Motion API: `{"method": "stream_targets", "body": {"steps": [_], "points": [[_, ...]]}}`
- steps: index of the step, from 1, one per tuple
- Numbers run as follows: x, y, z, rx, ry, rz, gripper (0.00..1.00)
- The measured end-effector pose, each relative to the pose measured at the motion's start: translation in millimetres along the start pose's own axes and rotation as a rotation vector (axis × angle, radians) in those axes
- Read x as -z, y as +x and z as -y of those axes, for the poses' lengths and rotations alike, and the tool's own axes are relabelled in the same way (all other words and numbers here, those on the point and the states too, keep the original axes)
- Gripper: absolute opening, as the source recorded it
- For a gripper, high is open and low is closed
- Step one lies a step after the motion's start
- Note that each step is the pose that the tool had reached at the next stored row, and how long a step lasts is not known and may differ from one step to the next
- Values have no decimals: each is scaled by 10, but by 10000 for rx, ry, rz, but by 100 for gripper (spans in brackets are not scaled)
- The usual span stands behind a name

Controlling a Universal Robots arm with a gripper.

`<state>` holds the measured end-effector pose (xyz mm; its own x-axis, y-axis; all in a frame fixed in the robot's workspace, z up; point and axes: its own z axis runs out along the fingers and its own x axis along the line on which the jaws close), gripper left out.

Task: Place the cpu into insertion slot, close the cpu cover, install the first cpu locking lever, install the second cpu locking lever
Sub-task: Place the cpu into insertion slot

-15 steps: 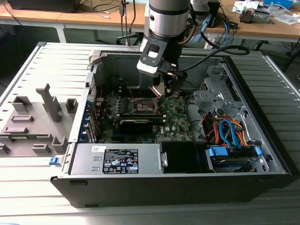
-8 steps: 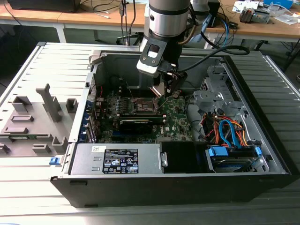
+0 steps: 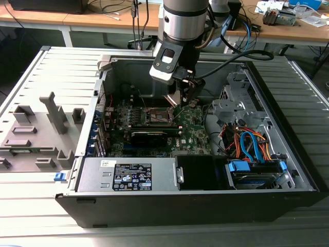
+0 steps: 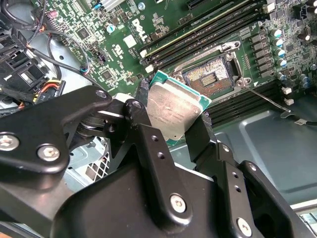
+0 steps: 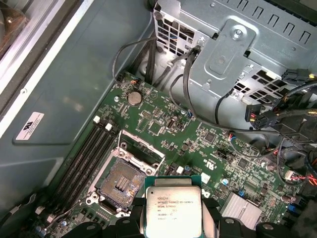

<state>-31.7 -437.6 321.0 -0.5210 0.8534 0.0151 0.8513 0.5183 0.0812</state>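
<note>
My gripper (image 4: 171, 121) is shut on the cpu (image 4: 174, 110), its black fingers (image 4: 140, 116) clamping two opposite edges. The chip is a flat silvery square on a green base and hangs tilted above the motherboard. In the first wrist view the cpu (image 5: 173, 210) sits just beside the insertion slot (image 5: 120, 183), not over it. The slot (image 4: 210, 79) lies bare, showing a dark gold pin field inside a grey rim. The cpu cover (image 5: 143, 145) stands swung open at the slot's far side. A thin wire locking lever (image 4: 267, 96) is swung out. In the exterior view my gripper (image 3: 180, 100) hovers right of the slot (image 3: 157, 117).
The open computer case (image 3: 288, 170) lies on a grey slatted table. A power supply (image 3: 133, 175) fills its front. A drive cage with orange and blue cables (image 3: 252, 144) stands at the exterior view's right. Memory slots (image 4: 198, 29) and a black card (image 3: 149, 136) flank the socket.
</note>
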Motion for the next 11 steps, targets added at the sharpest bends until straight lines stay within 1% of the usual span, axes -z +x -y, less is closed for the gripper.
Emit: {"method": "stream_targets", "body": {"steps": [11], "points": [[0,0,0,-113,-2,9,55]]}}
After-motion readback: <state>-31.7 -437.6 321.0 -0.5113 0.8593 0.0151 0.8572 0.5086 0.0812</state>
